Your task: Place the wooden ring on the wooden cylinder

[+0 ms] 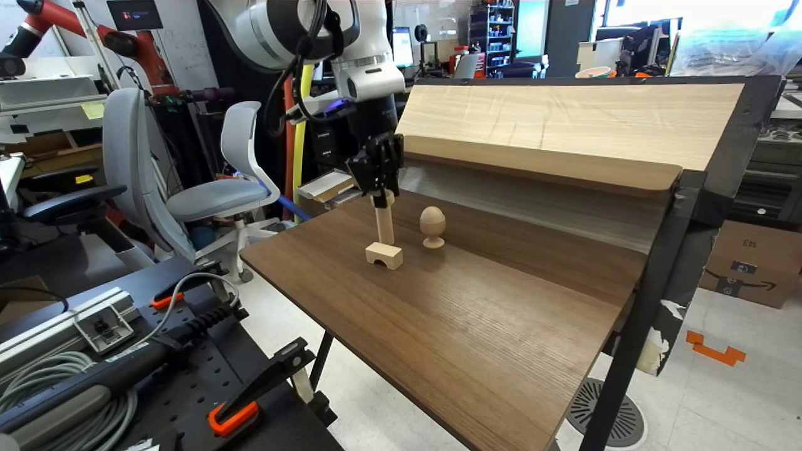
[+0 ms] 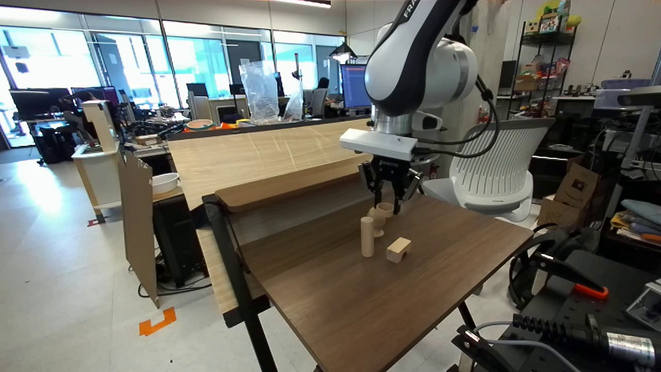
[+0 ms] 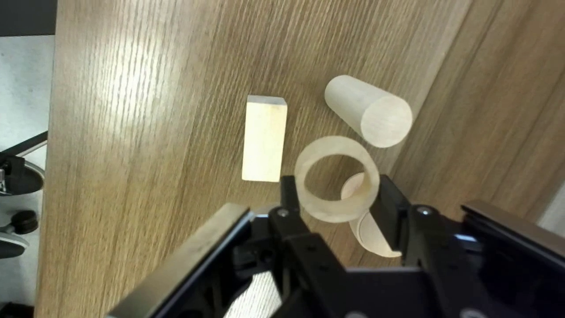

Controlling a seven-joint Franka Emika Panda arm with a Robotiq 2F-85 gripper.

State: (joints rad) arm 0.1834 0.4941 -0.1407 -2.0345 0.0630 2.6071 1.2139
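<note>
- Your jaws are narrowed onto the wooden ring [image 3: 329, 211], gripping it from opposite sides and holding it in the air above the surface [image 1: 476, 326].
- You have the ring's hole facing up; in the wrist view, part of the egg-shaped wooden knob [image 3: 372, 235] shows through it.
- Just beside the ring in that view, you see the wooden cylinder [image 3: 366, 108] standing upright on the surface, its top outside the ring's outline; the ring is off it.
- Near the cylinder and apart from it, your knob stands upright on its round foot.
- Also near the cylinder you have a wooden block [image 1: 383, 252], resting on the surface with its arched notch facing down.
- Past these, a light-wood panel [image 1: 564, 116] slopes up along one side of your surface.
- Well apart from all of this, you can see a grey chair [image 1: 232, 191] and a red robot arm [image 1: 149, 66].
</note>
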